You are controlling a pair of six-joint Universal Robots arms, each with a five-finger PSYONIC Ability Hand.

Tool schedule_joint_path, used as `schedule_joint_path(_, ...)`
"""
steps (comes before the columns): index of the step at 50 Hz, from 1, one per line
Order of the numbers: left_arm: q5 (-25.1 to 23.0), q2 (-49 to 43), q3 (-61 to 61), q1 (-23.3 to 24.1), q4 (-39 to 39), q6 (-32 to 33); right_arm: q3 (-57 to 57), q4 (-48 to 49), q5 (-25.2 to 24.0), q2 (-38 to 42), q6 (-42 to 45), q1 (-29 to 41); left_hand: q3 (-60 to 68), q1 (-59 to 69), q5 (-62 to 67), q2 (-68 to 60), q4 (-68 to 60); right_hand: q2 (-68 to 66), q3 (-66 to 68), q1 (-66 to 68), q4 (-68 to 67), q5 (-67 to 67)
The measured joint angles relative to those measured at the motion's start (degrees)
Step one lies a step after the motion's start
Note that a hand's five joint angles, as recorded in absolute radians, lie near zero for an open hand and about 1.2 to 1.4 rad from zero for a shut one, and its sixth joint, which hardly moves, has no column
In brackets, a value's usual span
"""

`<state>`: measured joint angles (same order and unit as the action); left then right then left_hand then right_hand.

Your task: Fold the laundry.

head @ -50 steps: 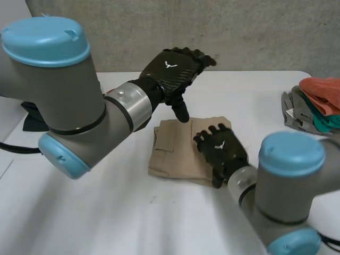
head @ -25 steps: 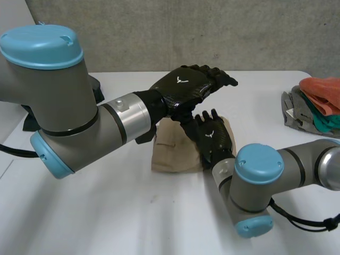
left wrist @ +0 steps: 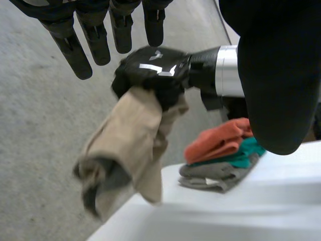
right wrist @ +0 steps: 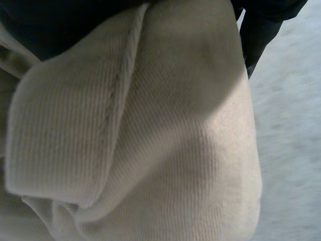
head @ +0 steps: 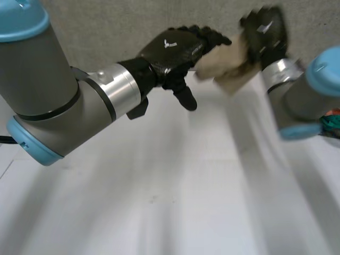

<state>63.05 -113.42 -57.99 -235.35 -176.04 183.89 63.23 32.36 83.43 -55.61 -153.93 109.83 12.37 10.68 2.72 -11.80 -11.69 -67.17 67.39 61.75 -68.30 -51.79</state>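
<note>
A folded tan garment (head: 228, 65) hangs in the air above the far side of the white table (head: 159, 202). My right hand (head: 264, 32) is shut on its upper part, fingers curled round the cloth; the left wrist view shows that right hand (left wrist: 150, 75) gripping the tan garment (left wrist: 125, 150) as it dangles. Tan cloth (right wrist: 150, 140) lies right under the palm in the right wrist view. My left hand (head: 178, 48) hovers beside the garment with straight fingers (left wrist: 80, 45), holding nothing.
A stack of folded clothes (left wrist: 220, 155), orange over teal over grey, lies at the table's right edge, also seen as a teal and orange patch (head: 332, 119) in the head view. A grey wall stands behind the table.
My right hand has closed on the tan garment and lifted it off the table, up and to the right. My left hand rose a little and stayed open.
</note>
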Motion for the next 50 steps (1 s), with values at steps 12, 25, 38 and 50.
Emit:
schedule_joint_path(12,1.3,1.0,-1.0,0.1,-2.2,-3.4,-16.5,-6.7,-16.3,2.3,-12.2,-25.5,0.0,0.0,0.0,0.0,0.0,0.0,0.4,0.0,-0.3,0.0)
schedule_joint_path(25,1.3,0.0,-2.9,0.5,-2.1,-3.3,-24.6,-9.3,-37.2,22.4,-18.9,-42.2,0.0,0.0,0.0,0.0,0.0,0.0,0.5,0.5,-0.4,0.0)
schedule_joint_path(38,1.4,-1.1,-3.3,0.7,-2.1,-3.3,-22.8,-9.6,-44.8,30.0,-12.7,-45.2,0.0,0.0,0.0,0.0,0.0,40.7,-40.8,-32.8,40.3,20.9)
schedule_joint_path(50,1.4,-0.2,-3.2,1.2,-1.9,-3.3,-13.8,-13.7,-30.7,15.3,-12.3,-45.1,0.0,0.0,0.0,0.0,0.0,54.6,-55.0,-48.4,56.0,20.9)
